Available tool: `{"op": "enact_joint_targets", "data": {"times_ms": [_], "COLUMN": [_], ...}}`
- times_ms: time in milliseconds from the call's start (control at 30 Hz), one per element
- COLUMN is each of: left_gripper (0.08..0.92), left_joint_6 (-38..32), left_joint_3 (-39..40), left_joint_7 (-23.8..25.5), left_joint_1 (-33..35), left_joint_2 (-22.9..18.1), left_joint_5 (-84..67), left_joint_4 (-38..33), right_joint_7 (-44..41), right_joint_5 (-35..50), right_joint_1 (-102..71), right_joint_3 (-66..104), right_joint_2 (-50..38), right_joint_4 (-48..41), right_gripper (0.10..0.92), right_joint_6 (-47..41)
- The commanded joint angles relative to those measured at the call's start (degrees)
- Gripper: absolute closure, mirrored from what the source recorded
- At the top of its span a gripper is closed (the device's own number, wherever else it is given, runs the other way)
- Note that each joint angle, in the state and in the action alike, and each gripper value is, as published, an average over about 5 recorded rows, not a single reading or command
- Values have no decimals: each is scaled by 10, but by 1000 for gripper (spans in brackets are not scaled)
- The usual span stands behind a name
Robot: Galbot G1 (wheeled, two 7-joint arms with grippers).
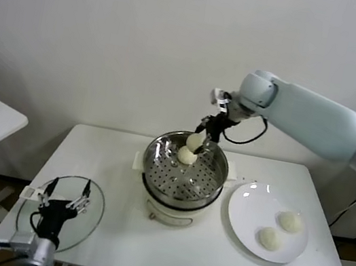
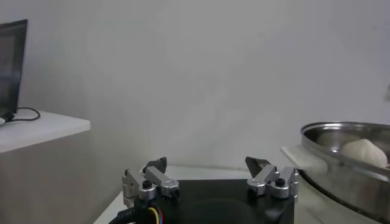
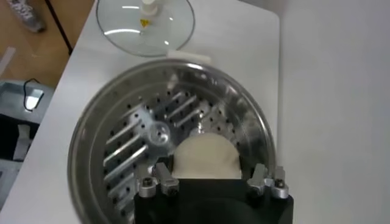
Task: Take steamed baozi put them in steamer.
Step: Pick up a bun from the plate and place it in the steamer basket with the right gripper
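Your right end effector [image 1: 198, 141] pinches a baozi [image 3: 206, 157] over the steamer [image 1: 214, 181], w/ another bun [image 1: 188, 155] below. Lower beside it, then release. Left end effector [image 1: 64, 200] spread, idle near the bench's front-left corner.

What I can't make out from my seat

In my head view the right gripper [image 1: 199, 139] is too small to read: I see a baozi [image 1: 194, 141] at its tip above another baozi [image 1: 187, 155], but not whether the two touch. My right wrist camera cuts off the steamer [image 3: 91, 146] rim at the picture's edge, and the gripper body hides the near part of the bun there. The left wrist camera shows only a slice of the steamer, its base out of frame. The left arm runs out of my head view.
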Motion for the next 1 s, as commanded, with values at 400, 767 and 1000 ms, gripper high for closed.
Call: {"op": "enact_joint_targets", "data": {"times_ms": [400, 767, 1000], "left_gripper": [177, 177, 177], "left_joint_6": [-12, -18, -19], "left_joint_3": [-2, -4, -4], "left_joint_7": [9, 9, 9], "left_joint_1": [13, 19, 21], "left_joint_2": [1, 1, 0], "left_joint_5": [4, -2, -2], "left_joint_4": [7, 13, 14], "right_joint_7": [20, 13, 7], "right_joint_5": [-22, -48, -61], "right_joint_1": [-75, -88, -96], "right_joint_3": [13, 15, 18], "right_joint_2": [74, 71, 73], "right_joint_4": [-35, -46, -52], "right_gripper": [321, 321, 321], "right_joint_6": [-6, 0, 4]}}
